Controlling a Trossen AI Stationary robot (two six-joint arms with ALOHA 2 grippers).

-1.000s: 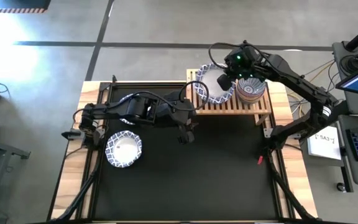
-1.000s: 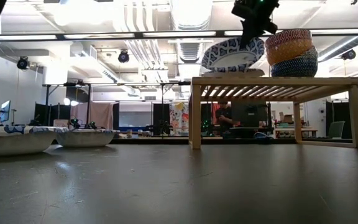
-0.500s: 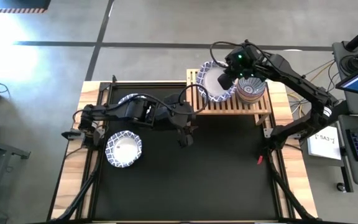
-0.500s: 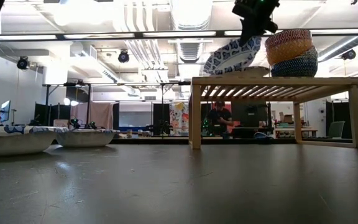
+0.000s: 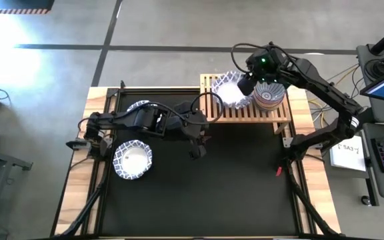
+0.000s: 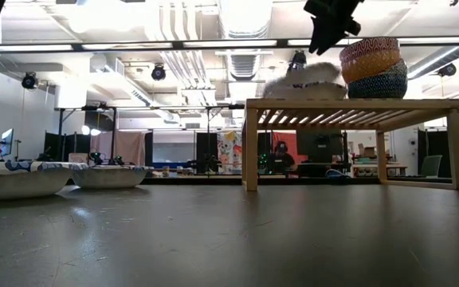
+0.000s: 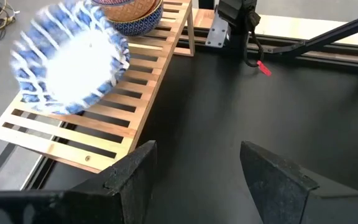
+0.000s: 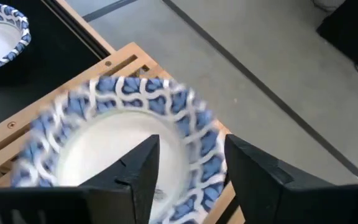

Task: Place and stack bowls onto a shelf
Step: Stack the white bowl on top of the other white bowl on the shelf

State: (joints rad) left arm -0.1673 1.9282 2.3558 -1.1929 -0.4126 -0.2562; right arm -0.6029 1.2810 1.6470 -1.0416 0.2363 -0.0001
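Observation:
A white bowl with a blue-patterned rim [image 5: 231, 90] [image 6: 305, 82] [image 7: 70, 59] [image 8: 117, 143] sits blurred on the left part of the light-wood shelf [image 5: 245, 112] [image 6: 349, 105]. My right gripper [image 5: 248, 83] [image 6: 327, 36] [image 8: 190, 149] hangs open just above it, clear of its rim. Beside the bowl a stack of small patterned bowls [image 5: 269, 95] [image 6: 373, 68] rests on the slats. My left gripper [image 5: 198, 145] [image 7: 194, 158] stands open over the black mat, near the shelf's front. Two more white-and-blue bowls [image 5: 133, 161] [image 5: 137, 107] rest on the mat at the left.
The shelf stands at the table's far right, its legs on the mat. The left arm lies across the mat from the left edge and partly covers the farther bowl. Open black mat [image 5: 232, 187] fills the near and right parts of the table.
My right gripper has opened and let go of the white-and-blue bowl, then risen a little. The bowl, held tilted above the shelf a second ago, has dropped onto the slats next to the stack and is still moving.

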